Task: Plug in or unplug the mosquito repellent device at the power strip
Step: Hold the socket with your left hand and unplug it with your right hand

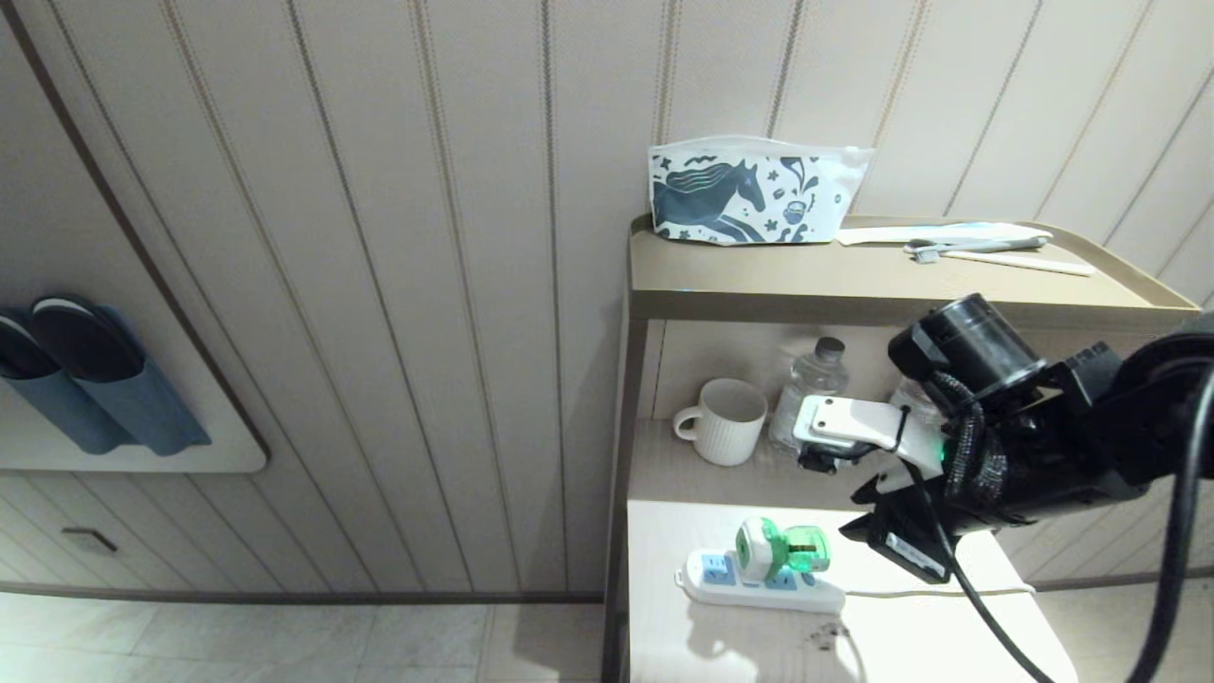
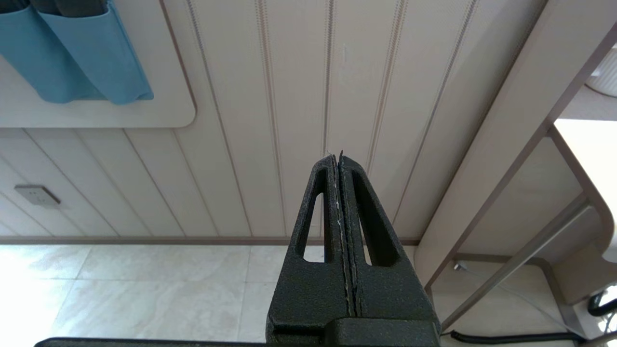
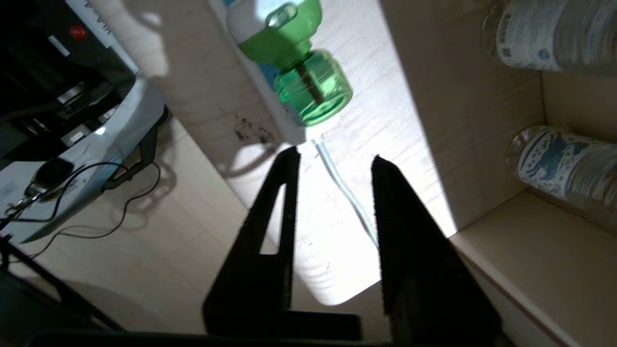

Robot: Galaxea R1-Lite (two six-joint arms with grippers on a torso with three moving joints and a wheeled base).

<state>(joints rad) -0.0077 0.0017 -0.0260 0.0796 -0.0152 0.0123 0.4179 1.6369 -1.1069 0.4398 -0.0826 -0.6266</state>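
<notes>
Beige panelling covers the wall [image 1: 379, 285] ahead of us, and against it stands our biggest object, a pale wooden shelf unit [image 1: 854, 294] with a rimmed top, a middle shelf and a brightly lit lower surface. On the wall to the left hangs a blue fabric pocket holder [image 1: 95, 398]. Our right arm reaches in from the right across the front of the middle shelf, and the right gripper [image 3: 332, 161] hangs above the lower surface with its two dark fingers parted and nothing between them, short of the task's device and not touching it. On the top sit a white pouch printed with a blue horse [image 1: 749, 194] and a toothbrush [image 1: 977, 247]. The middle shelf holds a clear water bottle [image 1: 806, 384] beside a white ribbed mug [image 1: 726, 422]. Lower down, the power strip [image 1: 759, 579] lies flat on the lit surface, its white cord [image 3: 344, 188] trailing towards the gripper. The mosquito repellent device [image 1: 782, 548] is seated in one of the strip's sockets, its green bottle pointing right. Our left gripper [image 2: 340, 164] is clamped tight on nothing, facing the wall over the tiled floor.
</notes>
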